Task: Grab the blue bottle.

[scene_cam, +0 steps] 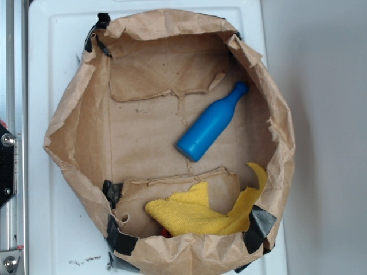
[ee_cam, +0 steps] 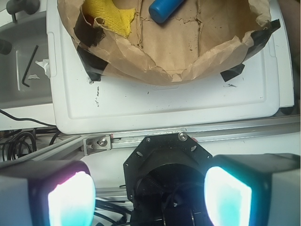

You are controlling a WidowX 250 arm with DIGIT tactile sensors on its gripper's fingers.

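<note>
- One blue bottle (scene_cam: 212, 123) is seen lying on its side on the floor of a brown paper bag (scene_cam: 74, 137) whose walls have been rolled down into an open basin.
- In the exterior view, the bottle is laid diagonally right of the bag's middle, its narrow capped neck pointed up and to the right and its flat base down and to the left; it is touched by nothing.
- A yellow cloth (scene_cam: 192, 213) is bunched against the bag's lower wall, apart from the bottle, with a small red patch showing under its edge.
- Strips of black tape (scene_cam: 261, 224) are stuck along the bag's rim at several corners.
- The bag is set on a white plastic tray (scene_cam: 40, 86), beside which a metal rail (scene_cam: 12, 69) runs at the left.
- In the wrist view, the gripper (ee_cam: 150, 193) is held well short of the bag, over the rail, with its two fingers (ee_cam: 70, 200) spread wide apart and nothing between them.
- Only the bottle's base (ee_cam: 164, 9) is caught at the far edge of that view.
- A black hex key (ee_cam: 29, 68) is seen lying far left, off the tray.
</note>
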